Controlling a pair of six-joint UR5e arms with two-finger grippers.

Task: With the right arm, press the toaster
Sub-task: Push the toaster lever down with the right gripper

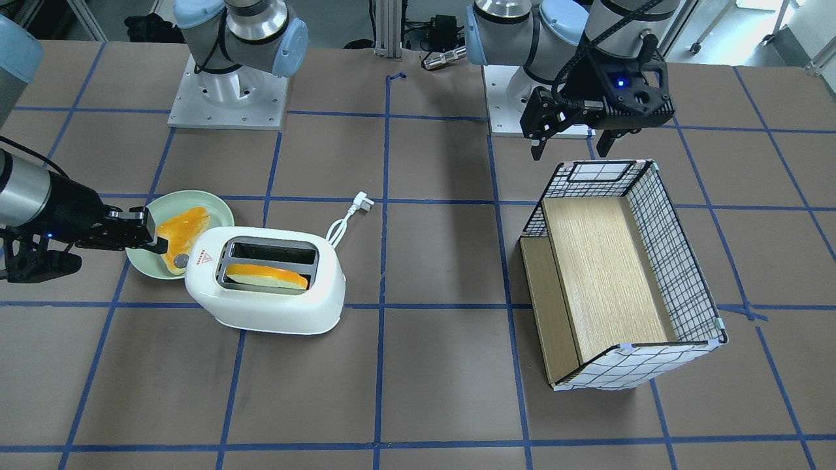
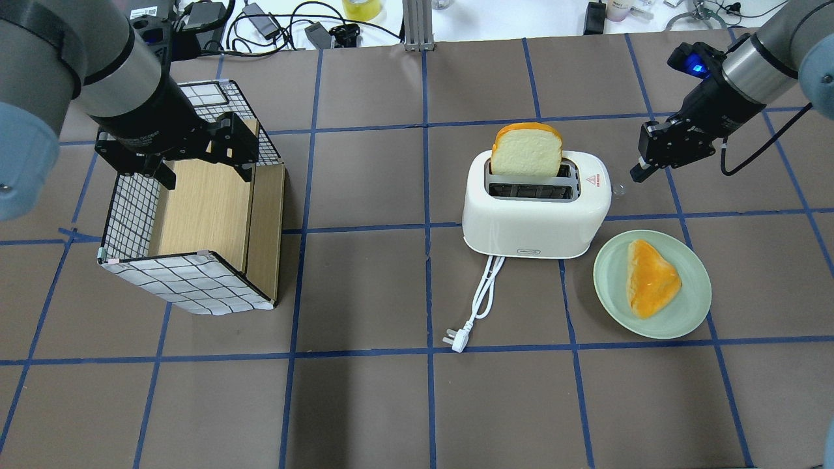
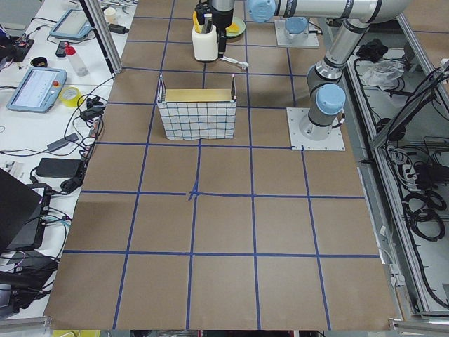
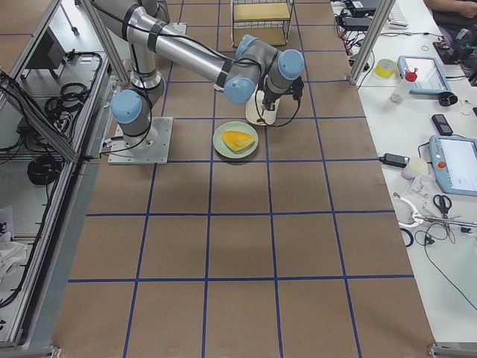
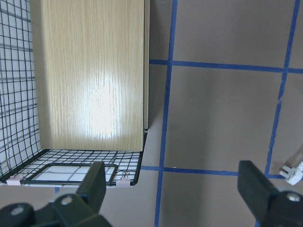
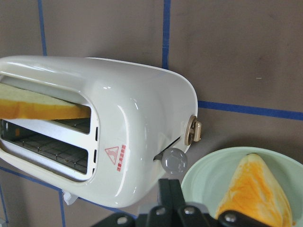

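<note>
The white toaster (image 2: 534, 221) stands mid-table with a slice of bread (image 2: 526, 151) upright in its far slot. It also shows in the front view (image 1: 274, 300) and the right wrist view (image 6: 132, 123). Its grey lever knob (image 6: 174, 161) sticks out of the end that faces the plate. My right gripper (image 2: 640, 170) is shut and empty, its tips just above and beside that knob (image 2: 618, 190); I cannot tell if they touch. In the front view the right gripper (image 1: 157, 245) hangs over the plate edge. My left gripper (image 2: 199, 163) is open and empty above the basket.
A green plate (image 2: 616, 306) with a second slice (image 2: 651, 277) lies next to the toaster's lever end. The toaster's white cord and plug (image 2: 459, 339) trail toward the robot. A wire basket with a wooden insert (image 2: 189, 215) stands under the left gripper (image 5: 175, 189).
</note>
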